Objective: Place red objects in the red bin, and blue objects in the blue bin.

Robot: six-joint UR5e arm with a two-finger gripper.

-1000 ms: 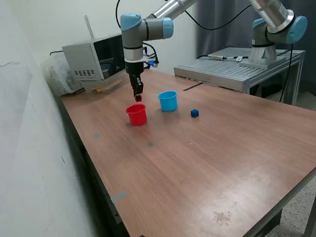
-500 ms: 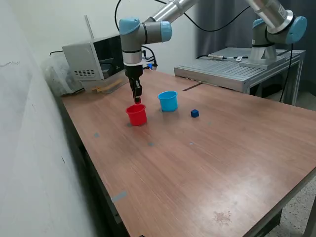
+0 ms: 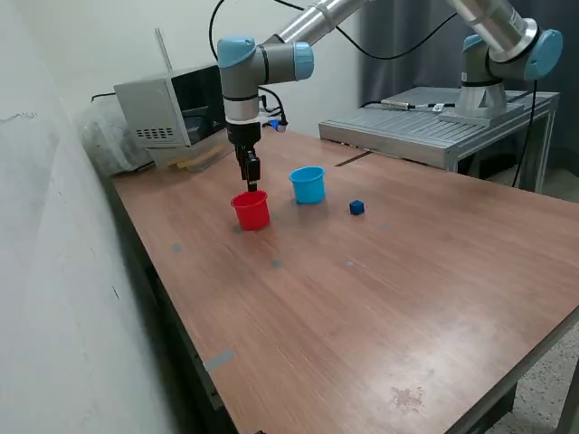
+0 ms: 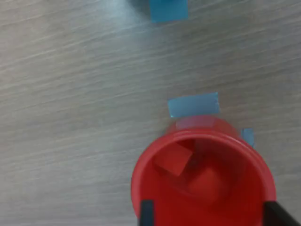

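- Directly above the red cup the gripper is hung, pointing straight down; in the wrist view its two fingertips are seen set wide apart, one at either side of the cup's rim, with nothing pinched between them.
- Inside the red cup two red cubes are seen lying on the bottom, one tilted against the other; by this the red half of the sorting is judged to be done.
- The gripper's place over the cup mouth is read as that of a drop: a cube let go from there would fall inside the rim and not onto the table.
- One dark blue cube is seen on the table, on the far side of the light blue cup from the red cup, and apart from it.
- A second blue cube is not seen on the table; whether it lies inside the light blue cup cannot be told, since the cup's inside is not shown.
- The light blue cup is stood just beside the red cup, not touching it, so that little travel is needed between the two.
- Patches of blue tape are seen on the table touching the red cup's base; they are judged to be position marks.
- The blue cube is judged to be the next thing to be fetched.
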